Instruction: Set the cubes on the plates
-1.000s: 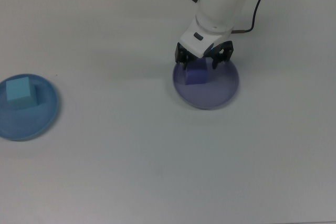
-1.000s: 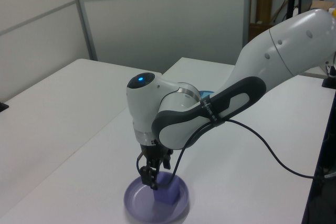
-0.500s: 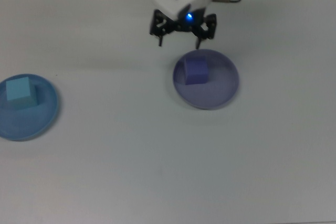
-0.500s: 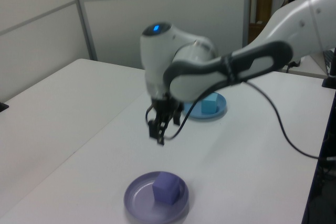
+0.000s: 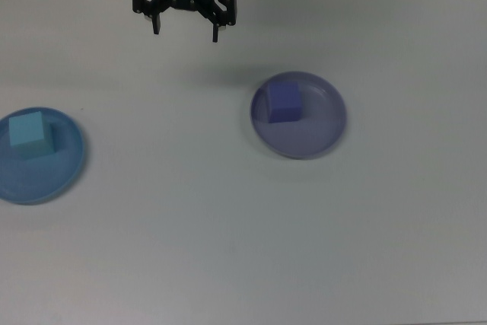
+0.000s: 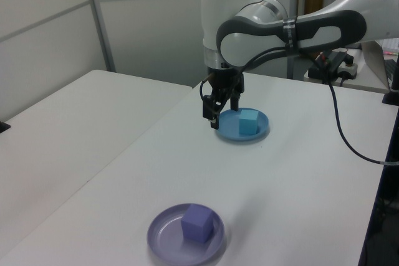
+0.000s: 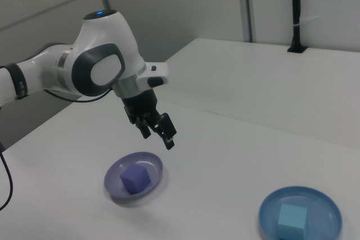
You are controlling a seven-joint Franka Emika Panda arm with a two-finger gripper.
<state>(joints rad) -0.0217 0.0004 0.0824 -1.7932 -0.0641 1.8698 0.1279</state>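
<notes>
Two spread fingers mark the gripper [image 5: 185, 33], empty and raised above the white table [image 5: 228, 226]. The purple cube [image 5: 284, 102] sits on the lavender plate [image 5: 323, 131]; well apart, at the top view's left, the cyan cube [image 5: 28, 135] rests on the blue plate [image 5: 65, 169].

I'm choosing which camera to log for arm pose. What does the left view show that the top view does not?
Unlike the top view, the left view shows the arm's upper links, the black cable trailing from it, and the wall panels behind the table. Only the top view looks straight down, so the lavender plate appears as a full circle. Both show the open gripper raised and empty, the purple cube on the lavender plate, and the cyan cube on the blue plate.
</notes>
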